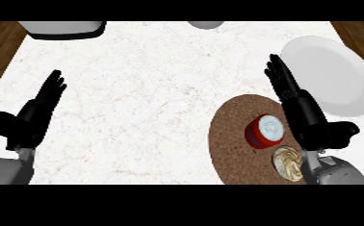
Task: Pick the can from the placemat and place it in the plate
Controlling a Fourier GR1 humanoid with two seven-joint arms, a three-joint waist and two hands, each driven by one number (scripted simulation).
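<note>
Robot hand on the right [297,106] is seen with its fingers straight and stretched forward, holding nothing. It lies along the right edge of the brown round placemat [235,143], between the placemat and the white plate [327,71], and its fingertips point away from the robot, toward the far side of the surface [156,85].

The can [265,130], red with a white top, stands upright on the placemat, just beside the palm of this hand, on its left. Whether the palm already touches the can cannot be told from this view. A second small object, a beige swirled thing [287,162], is placed on the same placemat, nearer to the robot, and it is partly hidden by the right wrist.

The left robot hand [39,109] is shown at the left edge of the view, open and resting, well apart from everything.

It is judged that the step in hand is the approach to the can: the can is not yet grasped and not lifted. For the next move, the right hand should be brought against the side of the can, and the fingers and thumb should be curled around it. Care is needed so that the beige object is not pushed. After this, the can must be lifted and carried to the right, over the rim of the plate, which lies near, just behind the hand.
</note>
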